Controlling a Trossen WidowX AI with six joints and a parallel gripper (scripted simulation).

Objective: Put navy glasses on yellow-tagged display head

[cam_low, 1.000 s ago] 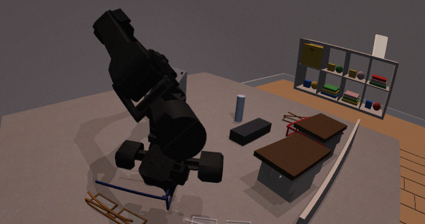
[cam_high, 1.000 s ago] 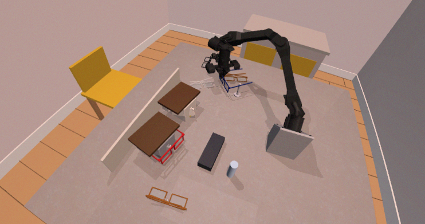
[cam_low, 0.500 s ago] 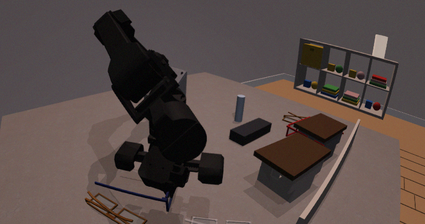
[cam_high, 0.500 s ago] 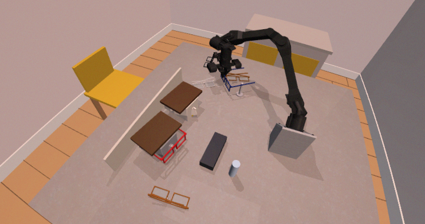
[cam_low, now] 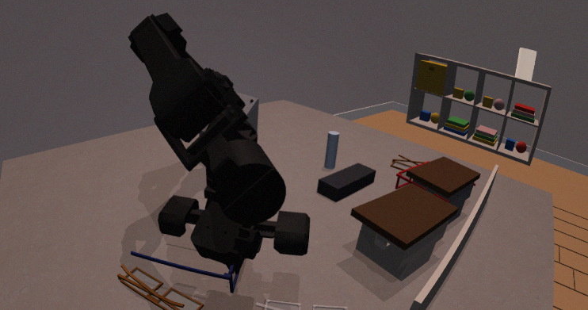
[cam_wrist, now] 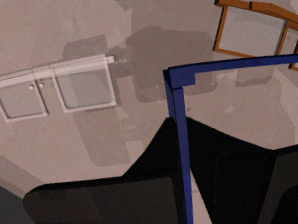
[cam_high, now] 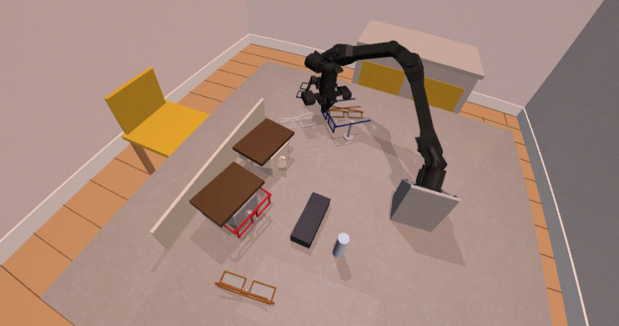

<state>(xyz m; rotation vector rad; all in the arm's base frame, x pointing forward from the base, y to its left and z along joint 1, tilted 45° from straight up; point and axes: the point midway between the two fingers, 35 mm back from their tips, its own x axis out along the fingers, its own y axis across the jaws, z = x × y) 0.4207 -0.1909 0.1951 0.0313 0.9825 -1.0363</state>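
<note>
Now my gripper point(cam_high: 325, 107) point(cam_low: 238, 264) point(cam_wrist: 174, 123) is closed on the navy glasses point(cam_high: 354, 122) point(cam_low: 181, 264) point(cam_wrist: 235, 65), which I hold by the front frame, with the temples opened out. Under them there stands a small stand with a round foot point(cam_high: 348, 137). Near to them, the brown glasses point(cam_high: 346, 116) point(cam_low: 150, 289) point(cam_wrist: 270, 8) and the white glasses point(cam_high: 296, 122) point(cam_low: 284, 302) point(cam_wrist: 82, 65) are on the table point(cam_high: 372, 237) point(cam_low: 288, 131) point(cam_wrist: 145, 115). Farther, the display head with the yellow tag point(cam_high: 283, 158) point(cam_low: 391, 254) is under a brown board and wears no glasses; my navy pair is well apart from it. More far is the other head point(cam_high: 249, 212), with red glasses point(cam_high: 238, 233) point(cam_low: 411, 170) on it, under its own brown board. Beside the dark block point(cam_high: 310, 219) point(cam_low: 346, 182), a pale blue cylinder point(cam_high: 341, 245) point(cam_low: 331, 151) stands upright. Beyond the table, I see a shelf unit point(cam_low: 473, 68).
</note>
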